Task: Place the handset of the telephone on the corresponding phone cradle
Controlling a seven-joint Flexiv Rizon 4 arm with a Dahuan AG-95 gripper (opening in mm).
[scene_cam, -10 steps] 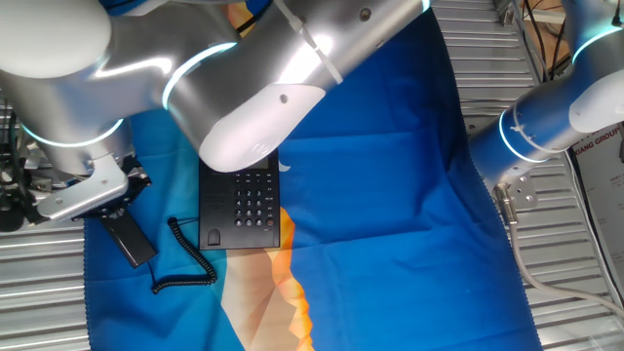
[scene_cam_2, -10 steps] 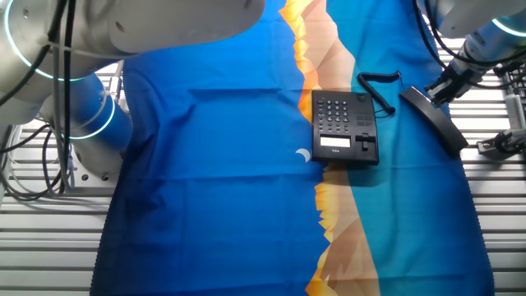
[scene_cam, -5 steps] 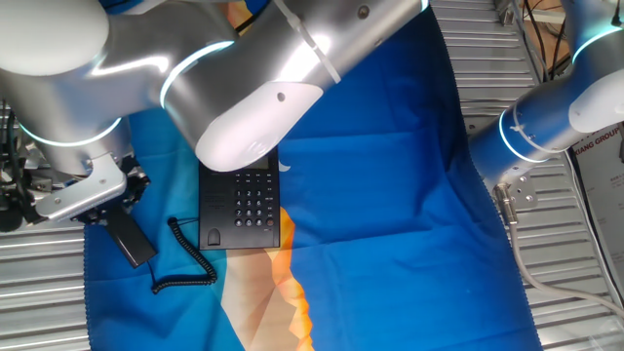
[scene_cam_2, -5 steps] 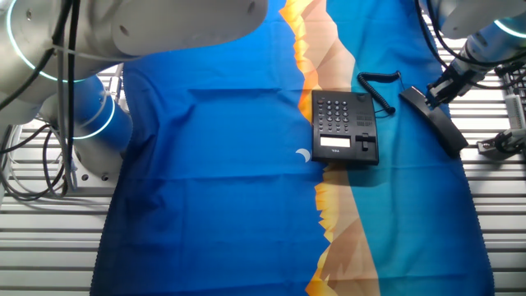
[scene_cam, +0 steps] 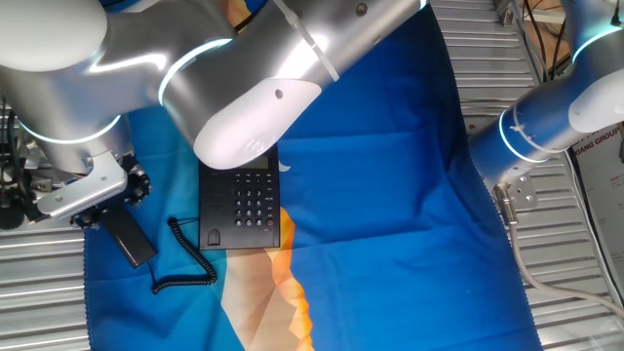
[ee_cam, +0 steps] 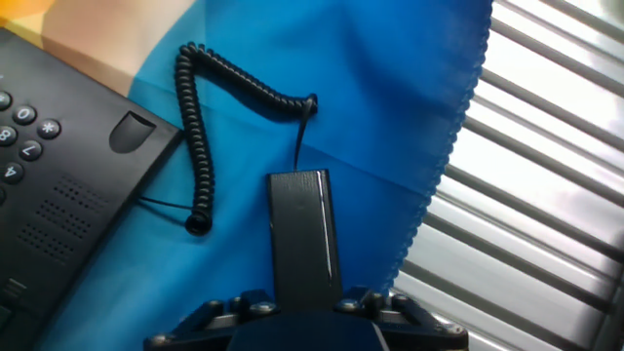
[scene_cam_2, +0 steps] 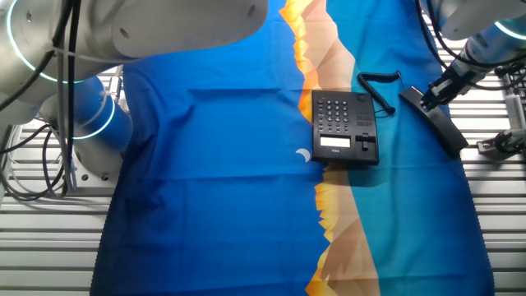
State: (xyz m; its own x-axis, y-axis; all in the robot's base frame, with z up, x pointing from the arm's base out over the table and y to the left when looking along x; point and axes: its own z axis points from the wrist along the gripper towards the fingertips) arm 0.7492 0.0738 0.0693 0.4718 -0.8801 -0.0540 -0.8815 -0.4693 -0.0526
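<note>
handset (ee_cam: 306, 234), a slim flat black bar, sits with its near end between the two fingers of the claw (ee_cam: 304, 300) in the hand view, with its free end pointing toward 12 o'clock. the claw is opening around it, one finger on each long side. a coiled black cord (ee_cam: 200, 136) leaves the handset's far tip, curls toward 10 o'clock and then runs down beside the telephone (ee_cam: 58, 205). the telephone lies at 9 o'clock of the handset, apart from it, on a blue cloth (ee_cam: 390, 88) spread over the ribbed metal tabletop (ee_cam: 546, 195). the phone cradle (ee_cam: 132, 132), a recessed strip with a small arch mark, lies along the telephone edge nearest the cord.

in one fixed view the handset (scene_cam: 127, 237) lies at 9 o'clock of the telephone (scene_cam: 239, 203), with the cord (scene_cam: 185, 258) between them. whether the handset touches the cloth cannot be told.
</note>
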